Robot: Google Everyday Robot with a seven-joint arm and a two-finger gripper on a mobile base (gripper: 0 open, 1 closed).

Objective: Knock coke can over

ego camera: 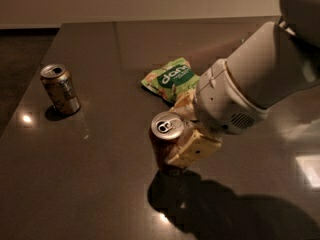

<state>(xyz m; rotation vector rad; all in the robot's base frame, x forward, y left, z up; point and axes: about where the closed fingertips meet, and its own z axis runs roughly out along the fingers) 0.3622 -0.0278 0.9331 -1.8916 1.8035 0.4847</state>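
Note:
The coke can (166, 143), dark red with a silver top and pull tab, is held just above the middle front of the dark table (100, 184), leaning slightly. My gripper (176, 136) reaches in from the right and is shut on the can. One tan finger (194, 150) presses its right side and the other sits behind it. The white arm (250, 84) hides the table to the right of the can.
A tan-gold can (60, 89) stands upright at the left of the table. A green snack bag (170, 79) lies just behind my gripper. The table's left edge runs close to the tan-gold can.

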